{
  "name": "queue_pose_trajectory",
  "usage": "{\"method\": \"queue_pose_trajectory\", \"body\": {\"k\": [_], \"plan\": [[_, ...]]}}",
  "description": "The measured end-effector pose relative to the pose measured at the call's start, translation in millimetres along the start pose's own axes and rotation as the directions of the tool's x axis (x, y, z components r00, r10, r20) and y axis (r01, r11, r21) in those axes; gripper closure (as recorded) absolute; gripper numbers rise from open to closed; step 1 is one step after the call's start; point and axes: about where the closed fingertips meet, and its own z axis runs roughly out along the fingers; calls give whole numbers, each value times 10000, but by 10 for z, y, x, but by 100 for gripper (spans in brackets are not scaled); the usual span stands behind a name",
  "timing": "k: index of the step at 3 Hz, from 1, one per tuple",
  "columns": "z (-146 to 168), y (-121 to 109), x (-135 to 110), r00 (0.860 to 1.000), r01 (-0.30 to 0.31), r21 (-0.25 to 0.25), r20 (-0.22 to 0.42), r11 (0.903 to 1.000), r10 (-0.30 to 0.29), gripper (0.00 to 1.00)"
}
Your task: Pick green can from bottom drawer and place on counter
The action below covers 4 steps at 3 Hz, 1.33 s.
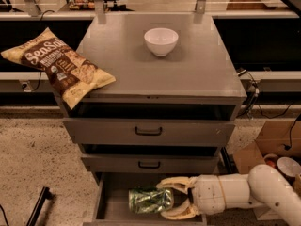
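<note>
The green can (149,199) is held on its side in the air above the open bottom drawer (112,202). My gripper (167,199) reaches in from the right on a white arm, and its cream fingers (175,183) straddle the can's right end, one on the far side and one on the near side. The jaws are closed on the can and grip it. The counter (197,69) is the flat grey top of the cabinet, above the two upper drawers.
A white bowl (161,41) stands at the back middle of the counter. A chip bag (61,67) overhangs the counter's left edge. A cardboard box (270,147) with items sits on the floor at the right. The two upper drawers stand slightly open.
</note>
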Motion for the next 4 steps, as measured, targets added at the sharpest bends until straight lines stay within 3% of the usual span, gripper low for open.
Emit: {"method": "queue_pose_trajectory", "body": {"k": [1, 3, 4], "plan": [[-218, -539, -528, 9952, 314, 314, -935, 9990, -283, 100], [-210, -582, -599, 9924, 389, 114, -1173, 9992, -373, 100], [-234, -749, -657, 9901, 664, -69, -1235, 9978, -667, 100]]}}
